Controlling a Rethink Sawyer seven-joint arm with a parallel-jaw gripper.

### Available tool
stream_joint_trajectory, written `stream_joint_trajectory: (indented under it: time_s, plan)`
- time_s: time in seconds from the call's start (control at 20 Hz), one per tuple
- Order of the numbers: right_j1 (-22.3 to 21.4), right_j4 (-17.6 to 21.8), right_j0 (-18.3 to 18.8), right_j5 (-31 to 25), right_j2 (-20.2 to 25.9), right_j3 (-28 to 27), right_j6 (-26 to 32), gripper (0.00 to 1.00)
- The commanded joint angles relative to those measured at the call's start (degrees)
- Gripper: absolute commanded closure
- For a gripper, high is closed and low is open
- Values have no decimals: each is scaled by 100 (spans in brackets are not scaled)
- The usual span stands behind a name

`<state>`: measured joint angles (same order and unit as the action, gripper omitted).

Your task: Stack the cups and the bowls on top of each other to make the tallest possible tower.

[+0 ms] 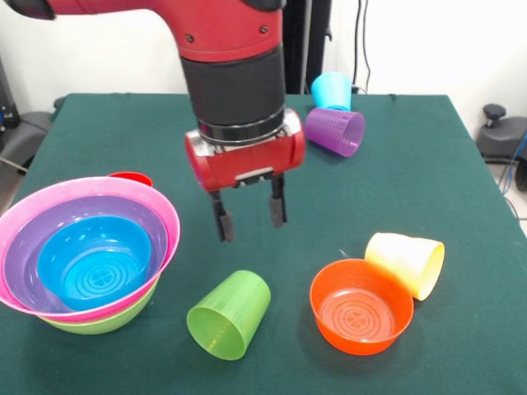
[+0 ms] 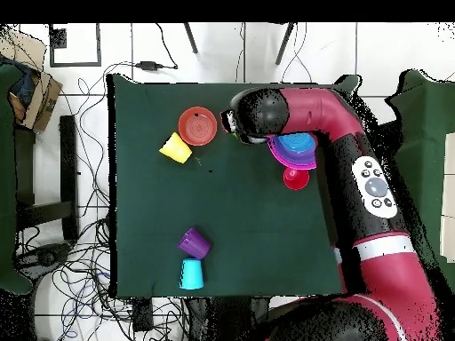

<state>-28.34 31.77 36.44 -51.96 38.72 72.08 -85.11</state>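
Observation:
My gripper is open and empty, pointing down, hovering just above and behind the lime green cup, which lies on its side. The tower stands at the left: the lime green bowl lowest, then the pink bowl, the purple bowl and the blue bowl nested inside. The orange bowl stands upright, with the pale yellow cup lying against it. The purple cup and the light blue cup lie together at the far side. The arm hides the gripper in the overhead view.
A small red round piece sits right behind the tower. The dark green table ends close to the tower on the left. My arm covers part of the bowls in the overhead view.

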Motion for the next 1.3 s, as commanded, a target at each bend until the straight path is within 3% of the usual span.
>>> stream_joint_trajectory:
  time_s: [0.05,0.95,1.3]
  plan:
    - [301,59,-338,377,-548,351,-879,0]
    - [681,-175,-634,925,-838,130,-843,0]
    - [587,-368,-1141,249,-1044,-407,-964,0]
